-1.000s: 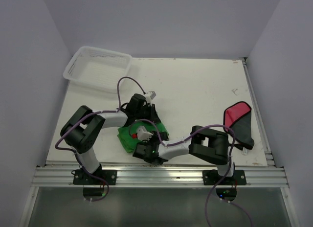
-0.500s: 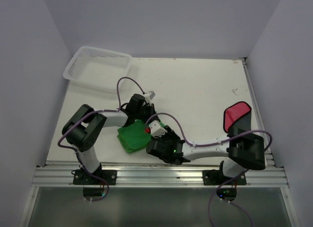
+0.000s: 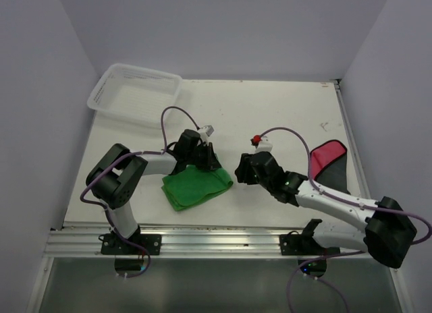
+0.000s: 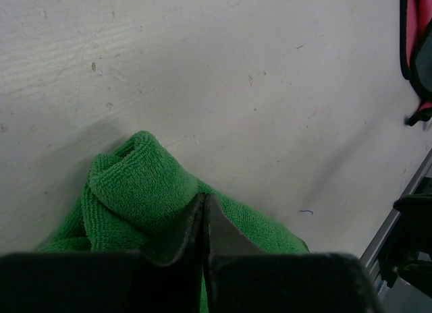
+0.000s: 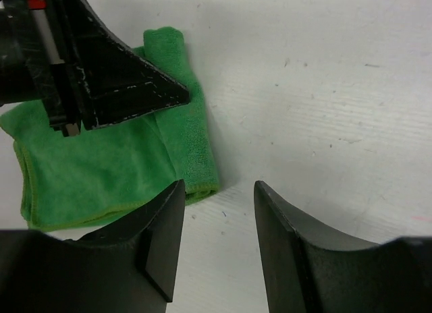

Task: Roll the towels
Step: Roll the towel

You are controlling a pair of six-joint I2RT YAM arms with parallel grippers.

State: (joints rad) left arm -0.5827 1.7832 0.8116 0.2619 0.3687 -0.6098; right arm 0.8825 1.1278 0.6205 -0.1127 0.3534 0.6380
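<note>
1. From above: my left gripper (image 3: 202,158), pressed together, rests on the green towel (image 3: 196,186); a red and black pot holder or mitt lies at right.
2. Left wrist: no cloth shows between my tips.
3. Right wrist: my right gripper (image 5: 216,188) hangs spread and empty. Rolling the green towel seems underway, and next needs an edge pinch.

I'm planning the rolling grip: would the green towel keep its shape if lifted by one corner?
Probably not: the green towel lies slumped in soft folds, one end bunched, so it should droop. Its fuzzy pile looks grippy, so pushed it would likely wrinkle rather than slide on the table.
</note>
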